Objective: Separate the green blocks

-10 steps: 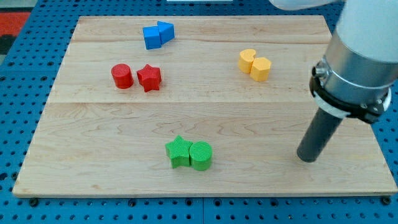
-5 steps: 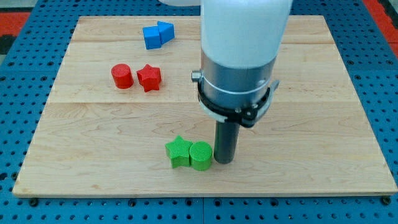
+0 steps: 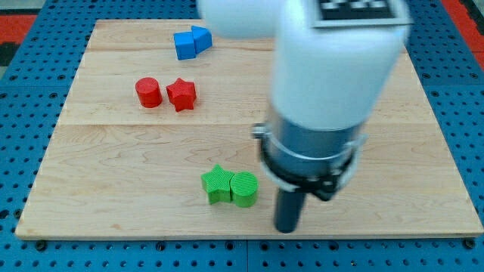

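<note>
Rod-type end effector, no jaws, holding nothing; my tip [image 3: 287, 228] down on the counter [image 3: 136, 211] near the view's bottom edge. Green cylinder [image 3: 244, 189] just up and to the view's left of my tip, apart from it. Green star [image 3: 218, 184] touching that cylinder on its far side. Red cylinder [image 3: 148, 92] and red star [image 3: 181, 94] close together, toward the view's upper left.

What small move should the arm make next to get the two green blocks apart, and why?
Probably slide my tip toward the view's left and slightly up into the green cylinder. The green star and the cylinder sit touching near the board's bottom edge, and my tip stands just right of and below the cylinder, apart from it. An off-centre nudge might peel the cylinder away from the star.
</note>
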You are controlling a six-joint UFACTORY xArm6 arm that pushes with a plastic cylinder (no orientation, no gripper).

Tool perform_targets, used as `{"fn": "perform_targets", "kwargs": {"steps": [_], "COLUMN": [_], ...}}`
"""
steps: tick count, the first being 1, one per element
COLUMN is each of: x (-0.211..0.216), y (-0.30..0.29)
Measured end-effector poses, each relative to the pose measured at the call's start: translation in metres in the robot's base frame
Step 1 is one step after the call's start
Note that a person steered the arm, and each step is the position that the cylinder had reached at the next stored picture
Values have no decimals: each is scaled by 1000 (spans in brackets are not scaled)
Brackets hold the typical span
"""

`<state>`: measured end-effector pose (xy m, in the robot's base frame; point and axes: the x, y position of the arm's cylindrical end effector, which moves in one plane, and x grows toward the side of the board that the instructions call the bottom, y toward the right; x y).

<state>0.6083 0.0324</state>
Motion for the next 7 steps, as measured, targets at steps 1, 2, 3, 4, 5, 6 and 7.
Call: {"fn": "perform_targets", "kwargs": {"steps": [1,2,3,4,5,6,7], "x": [-34,-69,-103,-143,-105,-86,-83], "y": [-10,-10,-9,-16,-7,-13,-44]}}
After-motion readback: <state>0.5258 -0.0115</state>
